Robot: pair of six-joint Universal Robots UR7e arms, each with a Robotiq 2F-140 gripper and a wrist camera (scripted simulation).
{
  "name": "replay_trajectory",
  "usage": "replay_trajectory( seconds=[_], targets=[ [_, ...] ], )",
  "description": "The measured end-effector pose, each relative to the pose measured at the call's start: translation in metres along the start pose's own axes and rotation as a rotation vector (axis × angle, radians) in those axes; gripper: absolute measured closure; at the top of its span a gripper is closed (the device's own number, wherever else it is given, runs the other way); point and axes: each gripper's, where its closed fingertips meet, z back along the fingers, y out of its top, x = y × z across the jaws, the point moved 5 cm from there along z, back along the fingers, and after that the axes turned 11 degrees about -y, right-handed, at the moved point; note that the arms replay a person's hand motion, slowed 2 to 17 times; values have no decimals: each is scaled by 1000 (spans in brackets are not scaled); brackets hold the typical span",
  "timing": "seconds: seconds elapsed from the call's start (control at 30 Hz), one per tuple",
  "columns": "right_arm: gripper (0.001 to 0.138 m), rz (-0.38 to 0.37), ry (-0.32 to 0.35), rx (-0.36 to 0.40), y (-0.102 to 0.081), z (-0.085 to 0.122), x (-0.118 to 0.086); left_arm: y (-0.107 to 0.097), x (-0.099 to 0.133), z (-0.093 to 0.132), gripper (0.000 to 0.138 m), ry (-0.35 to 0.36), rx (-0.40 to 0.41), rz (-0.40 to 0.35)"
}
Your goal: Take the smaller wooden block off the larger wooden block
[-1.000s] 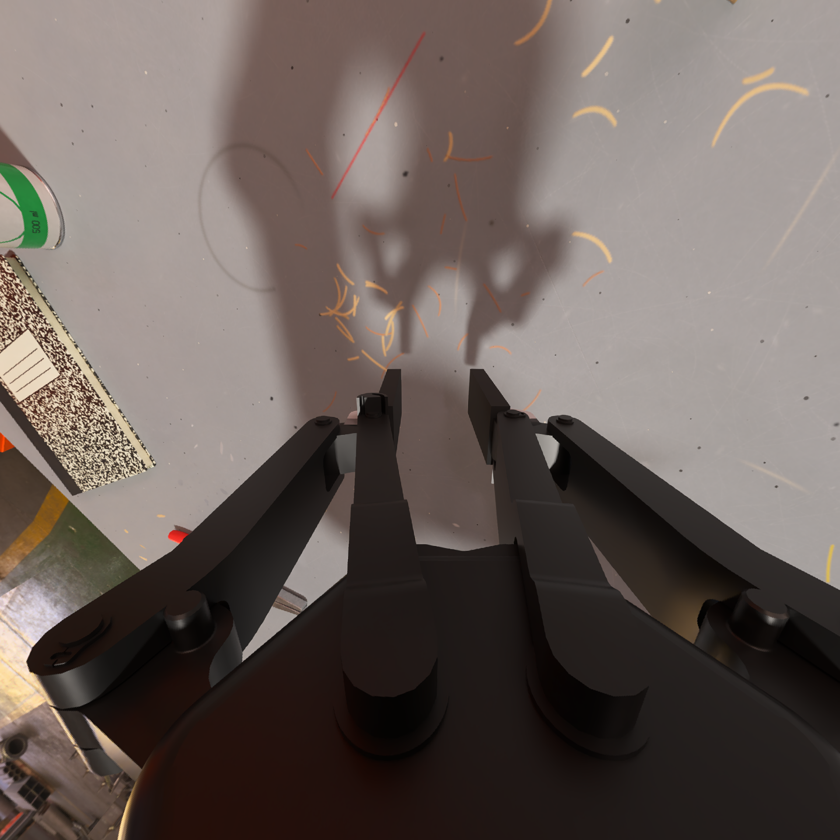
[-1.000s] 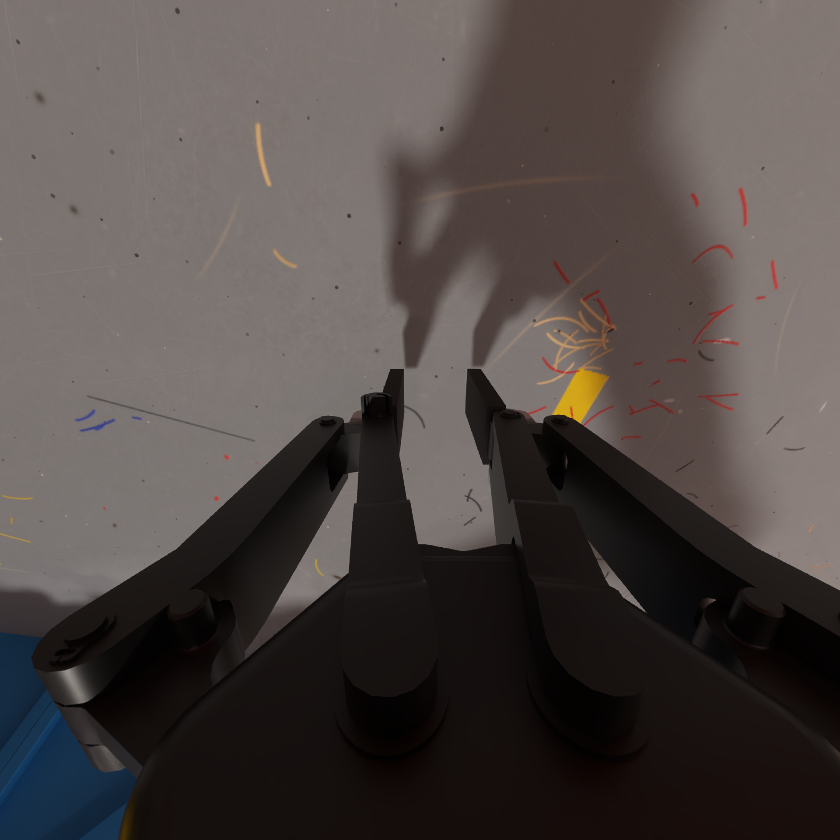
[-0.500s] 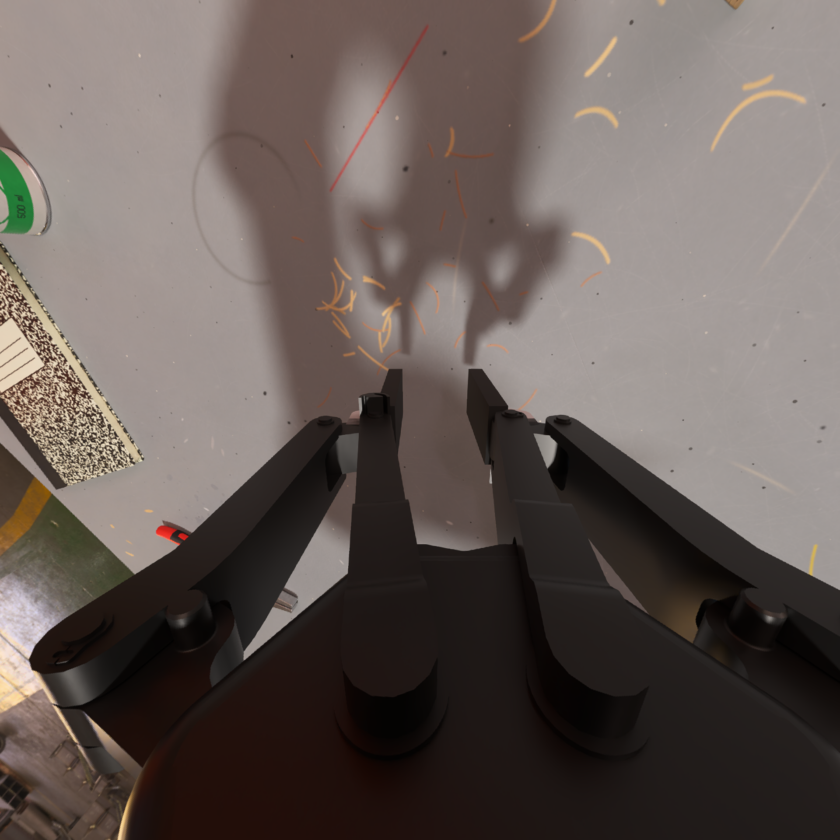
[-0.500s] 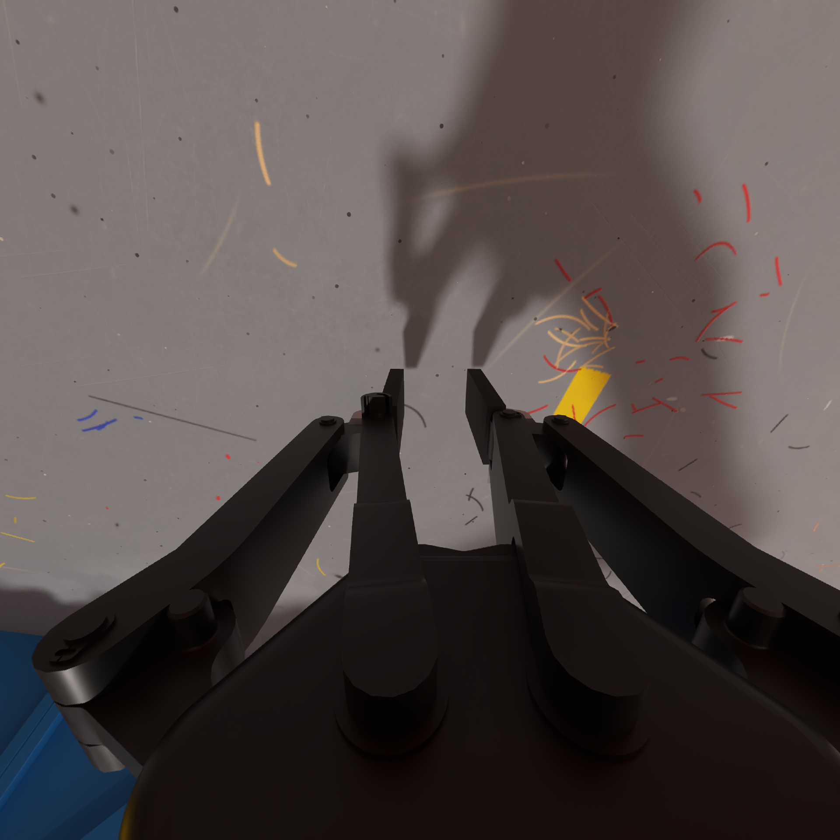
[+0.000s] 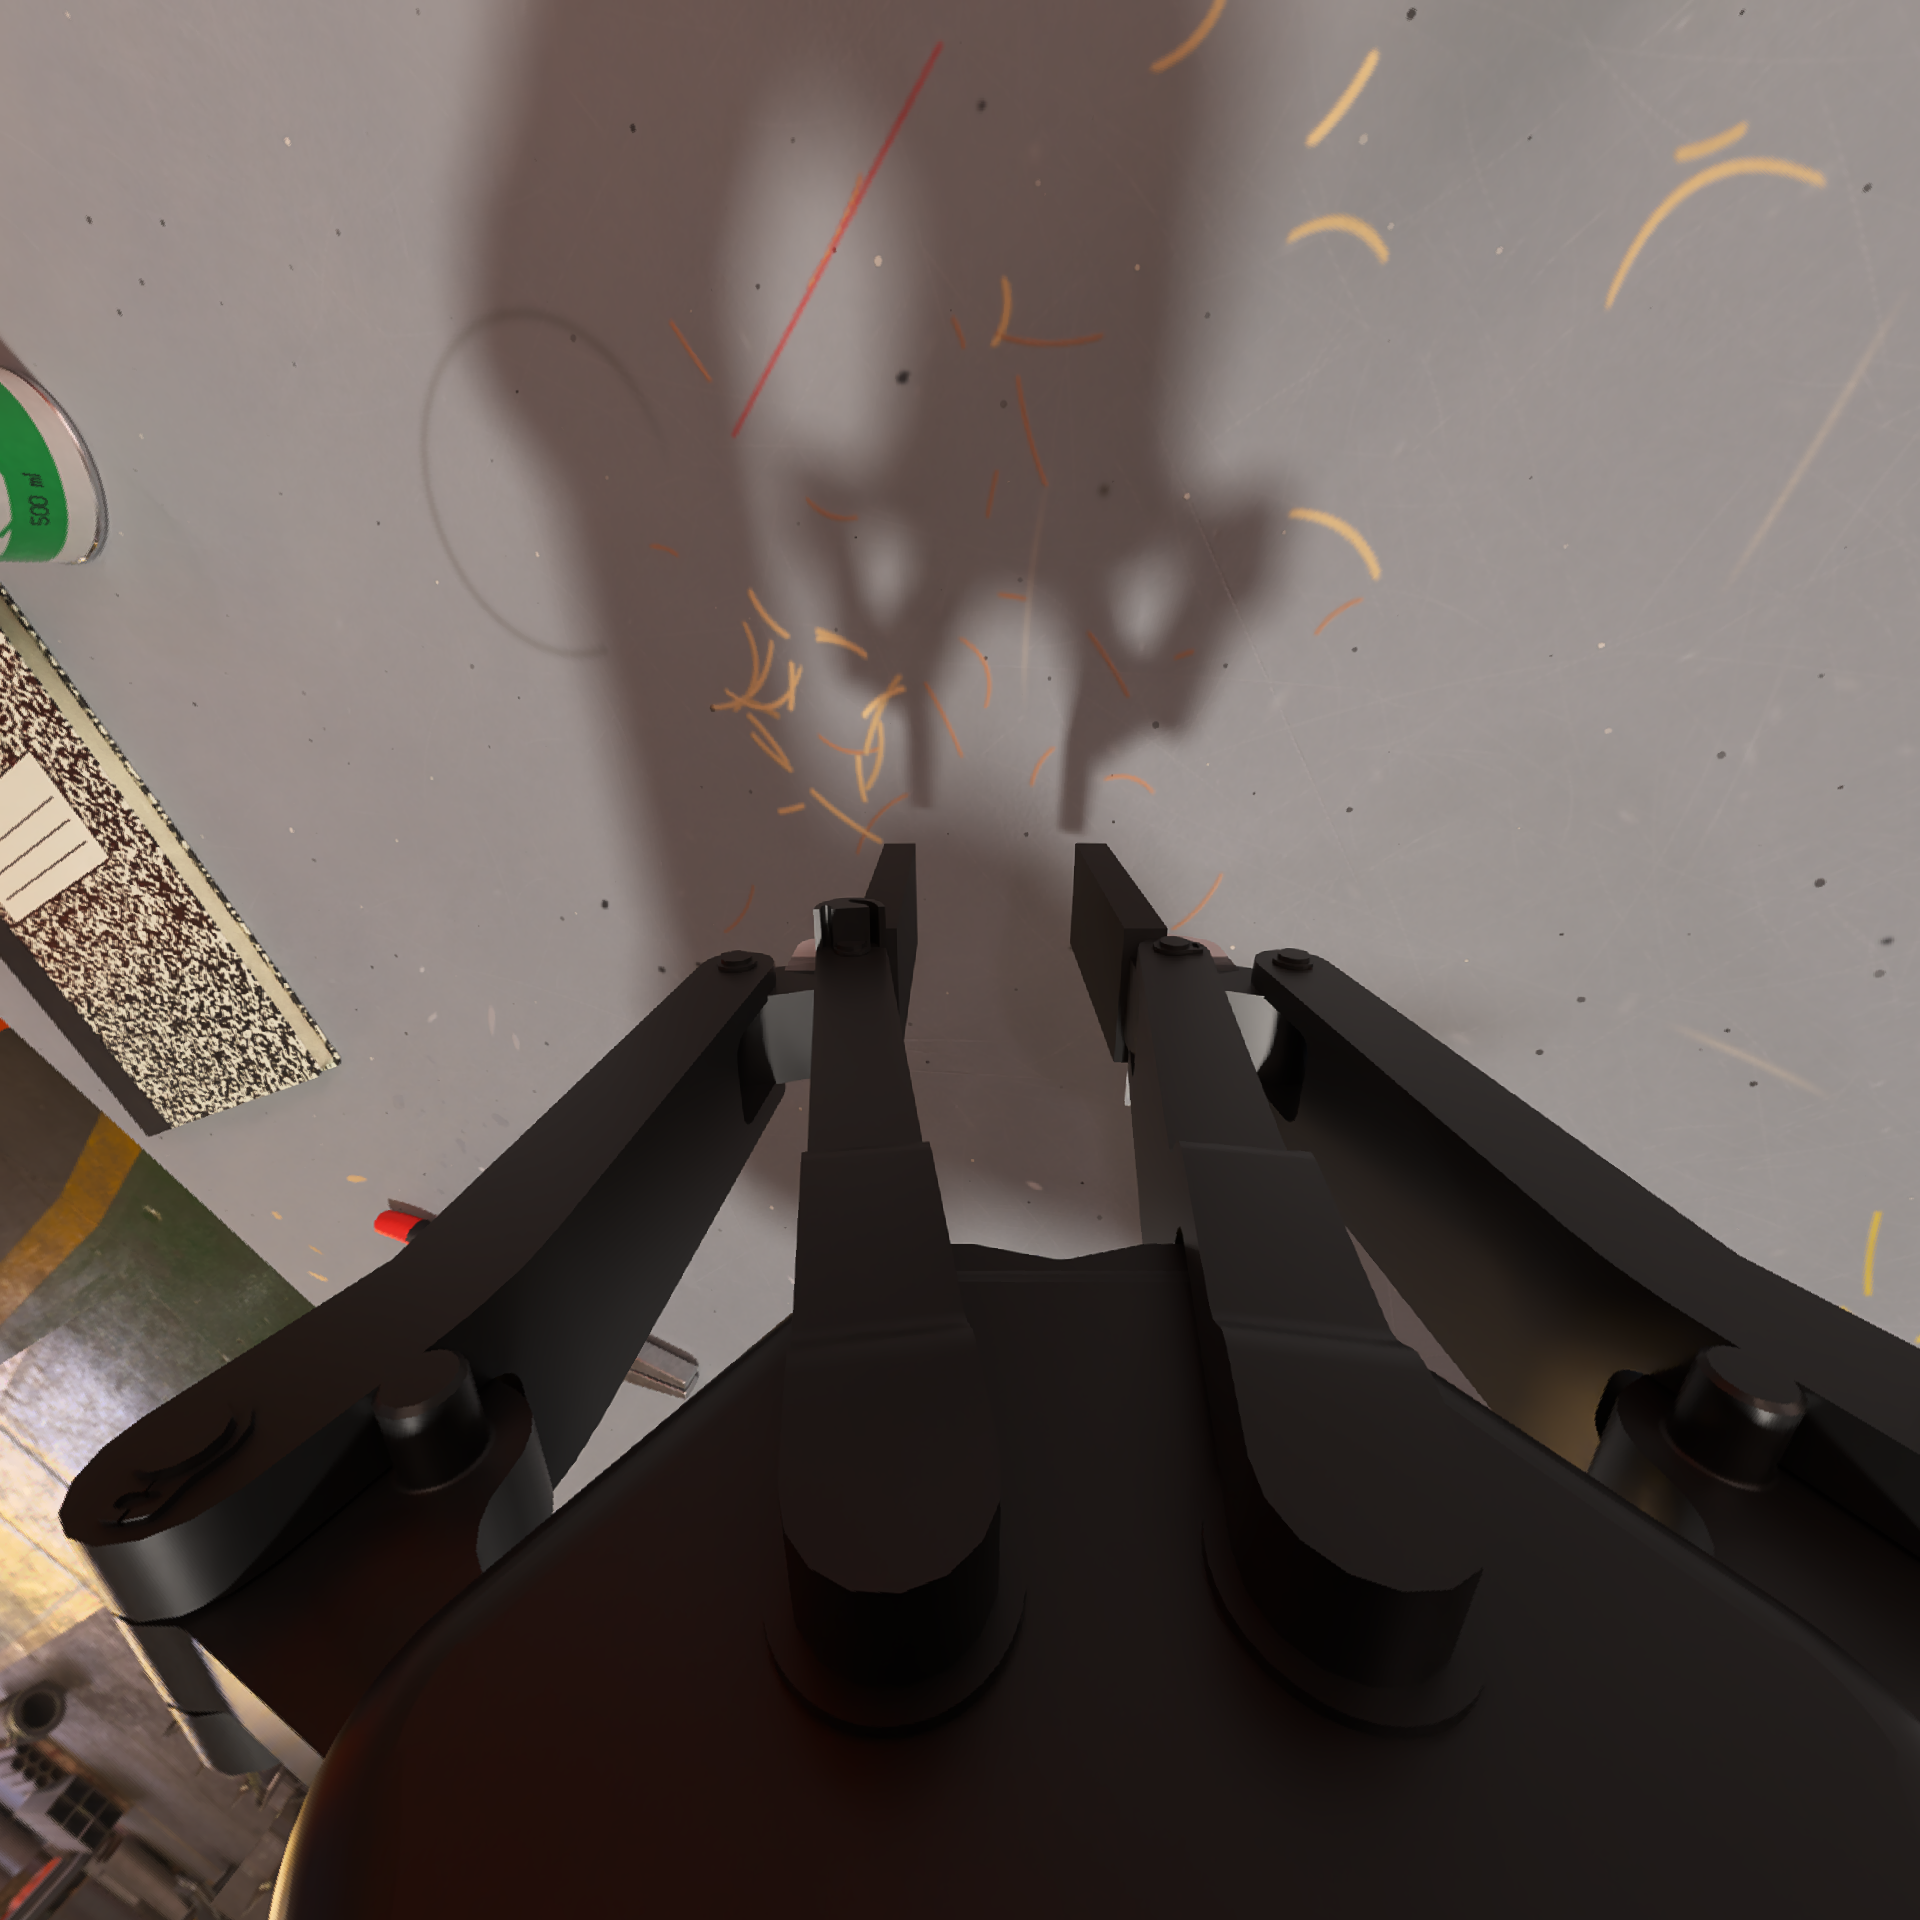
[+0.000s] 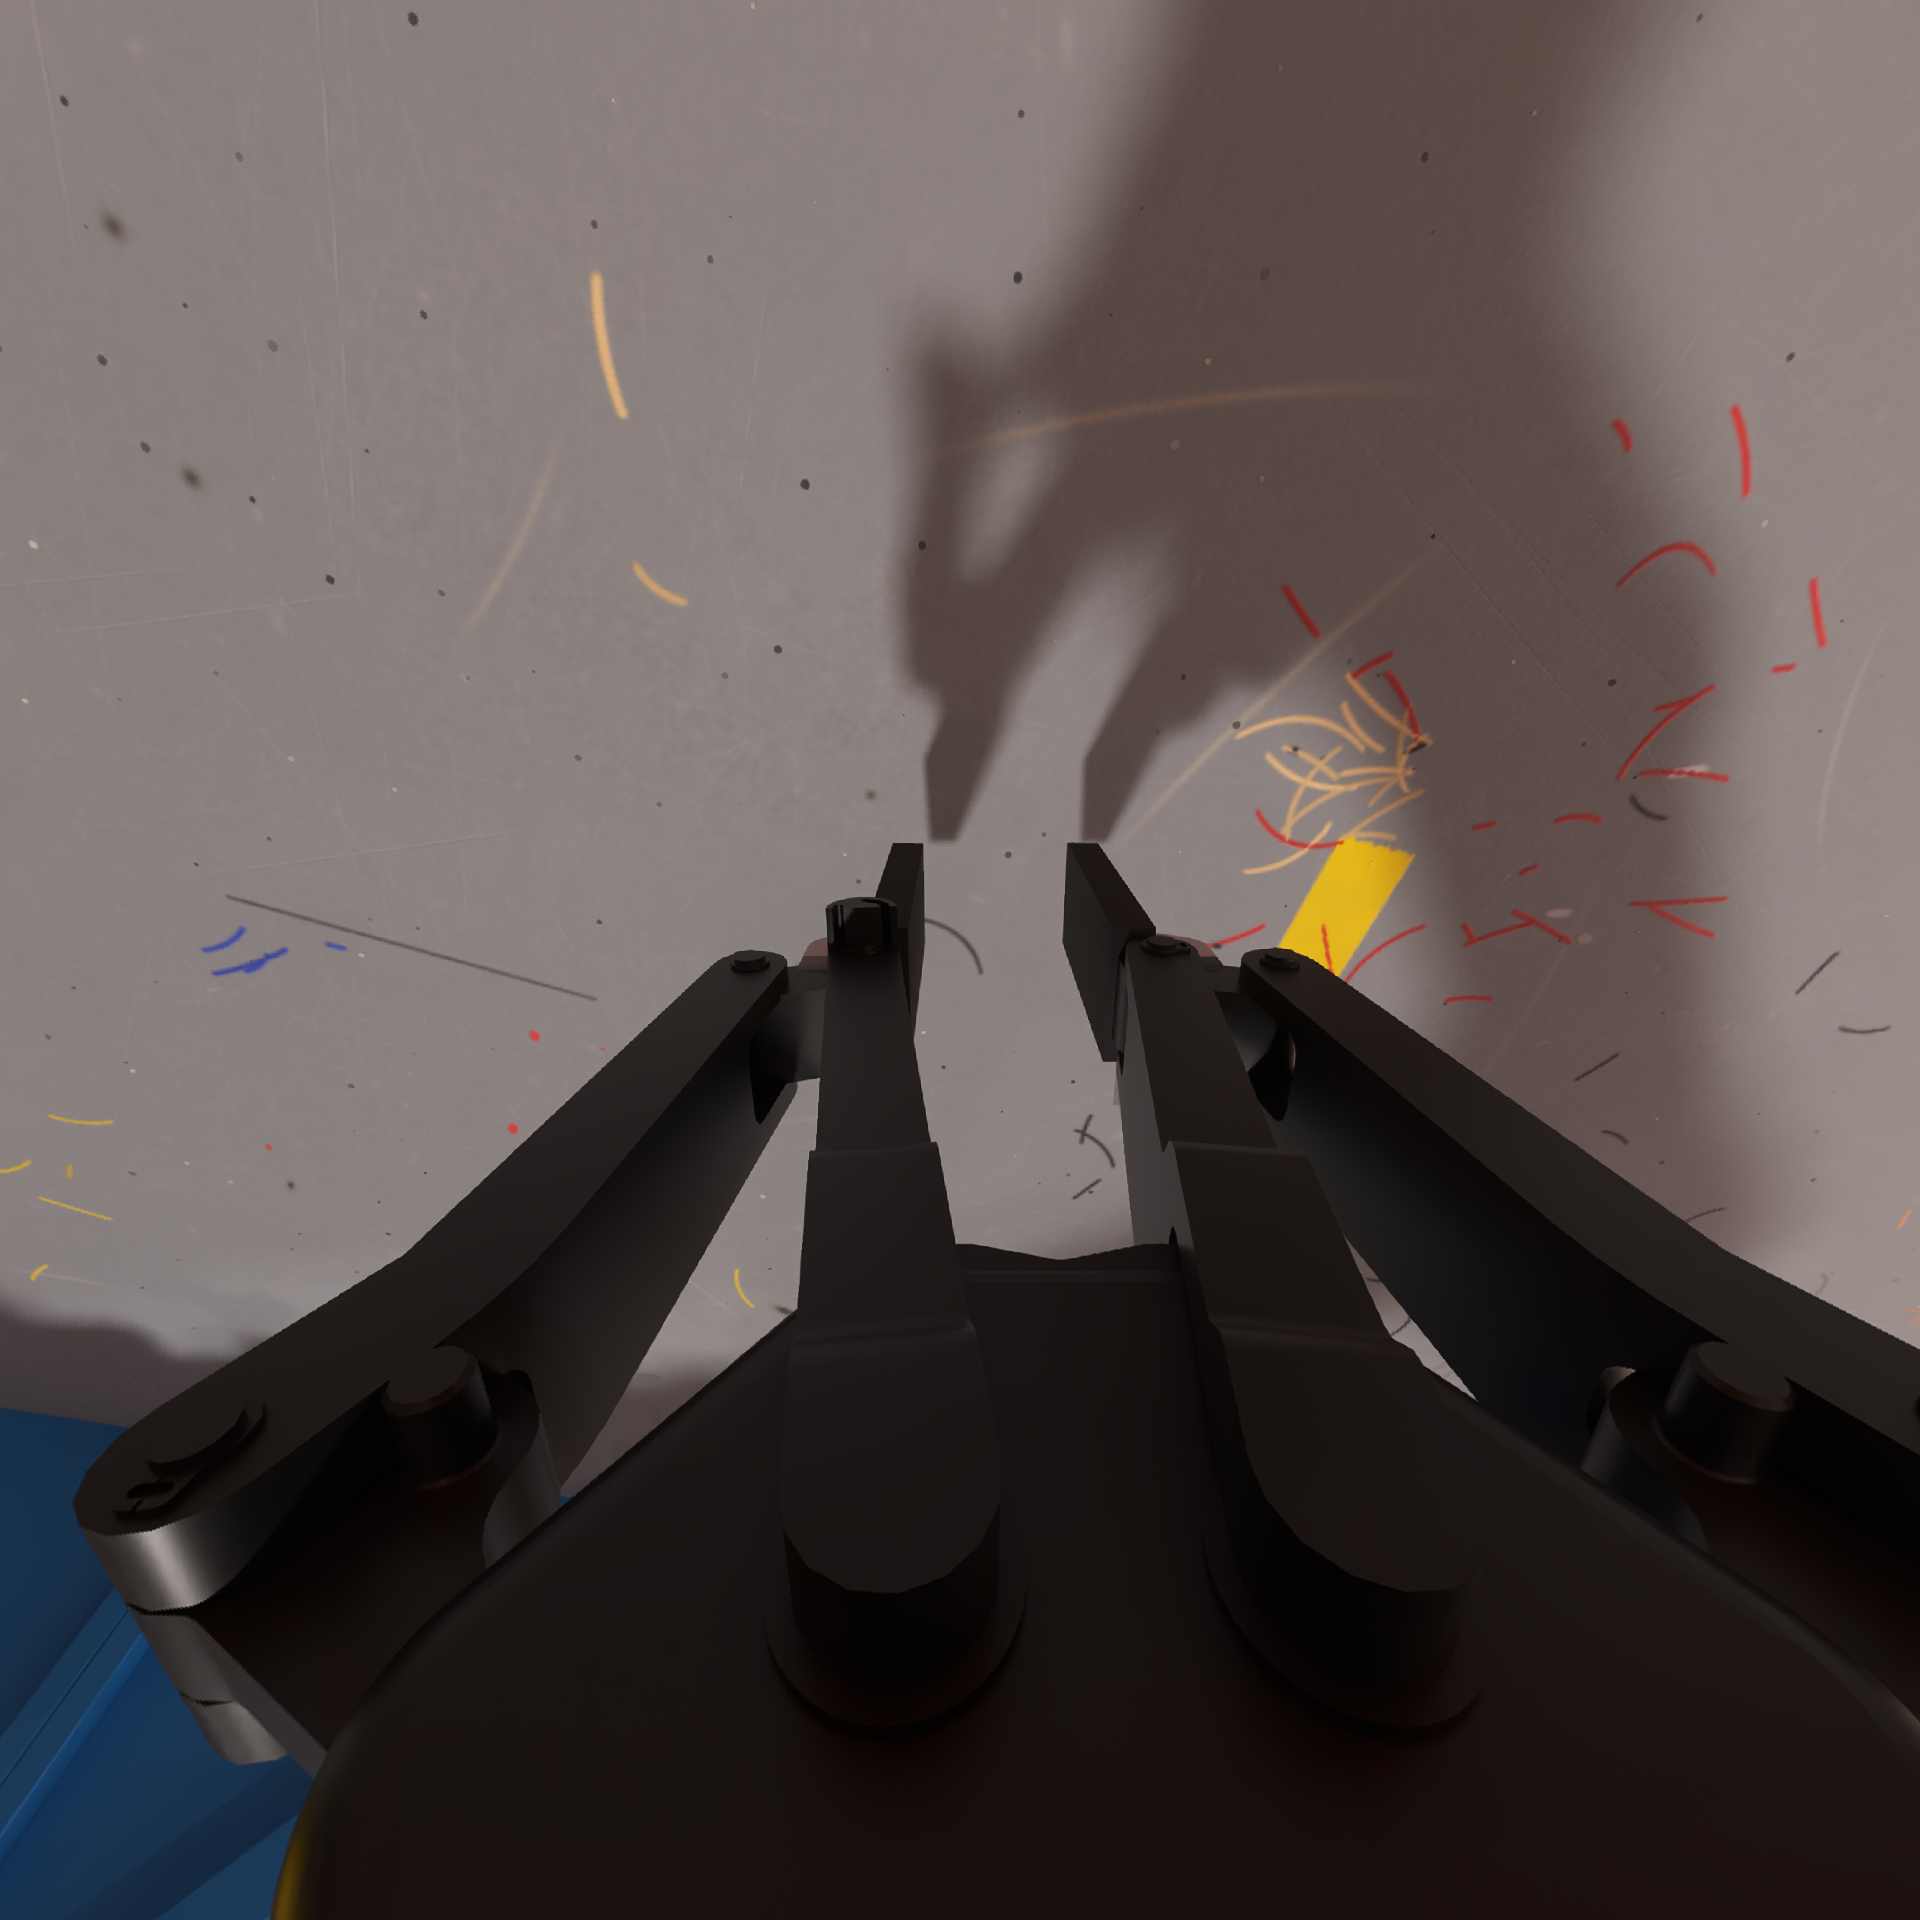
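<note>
Neither wooden block is in either view. My left gripper (image 5: 994, 852) hovers above the grey, scratched table (image 5: 1558, 727), pointing down at it. Its jaws stand apart with nothing between them, and its shadow lies on the table just ahead. My right gripper (image 6: 993, 850) hovers the same way over another part of the table (image 6: 416, 623), also open and empty, its shadow ahead and to the right.
In the left wrist view a speckled black-and-white notebook (image 5: 135, 935) and a green-and-white container (image 5: 42, 488) lie at the left, near the table edge. A small red-tipped item (image 5: 400, 1224) lies below them. In the right wrist view there are a blue box (image 6: 62, 1662) at lower left and a yellow tape strip (image 6: 1345, 899).
The left wrist view has drifted slightly, so the notebook and container sit a little nearer the left edge. The right wrist view is almost unchanged. Both grippers stay open.
</note>
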Motion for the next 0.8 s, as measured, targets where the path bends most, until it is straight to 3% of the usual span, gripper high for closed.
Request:
replay_trajectory(
  seconds=[0.4, 0.8],
  targets=[
    [101, 13, 26, -52, -2, -6, -3, 4, -4, 4, 94, 22, 10, -5],
    [100, 34, 30, -86, -3, -10, -5, 9, -10, 18, 92, 77, 88, 7]
  ],
)
